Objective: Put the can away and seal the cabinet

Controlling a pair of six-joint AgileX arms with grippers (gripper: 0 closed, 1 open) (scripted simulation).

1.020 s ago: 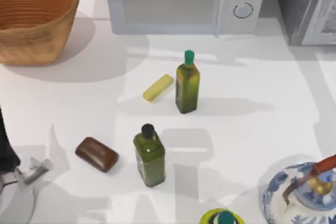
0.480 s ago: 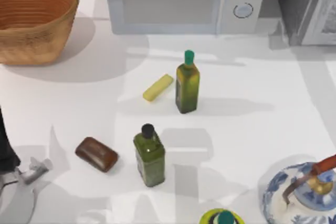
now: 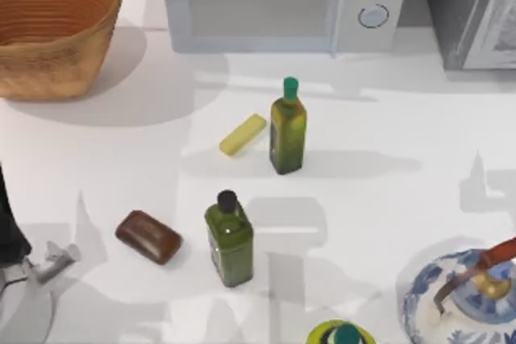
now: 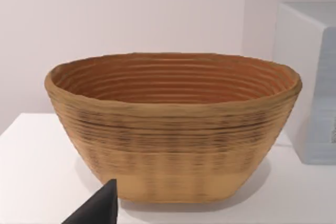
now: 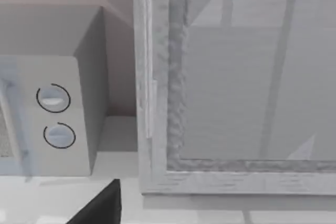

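well, can: i cannot tell where it lies, nor its long axis or which way it sits from either arm.
cabinet (image 5: 157,103): upper right corner of the top view, just beside the microwave (image 3: 274,2); the right wrist view faces its pale framed front from close by, so the right arm is the nearer one. whether the door is fully closed i cannot tell.
right gripper (image 5: 102,205): a dark tip low in its wrist view, aimed at the cabinet's frame; jaws apart or together, cannot tell.
left gripper (image 4: 100,208): parked at the lower left of the top view, facing the wicker basket (image 4: 173,129); jaws' state, cannot tell.
containers: the basket's visible inside is bare; the microwave door is closed.
judgement: likely a late stage, with the cabinet door the thing left to deal with.
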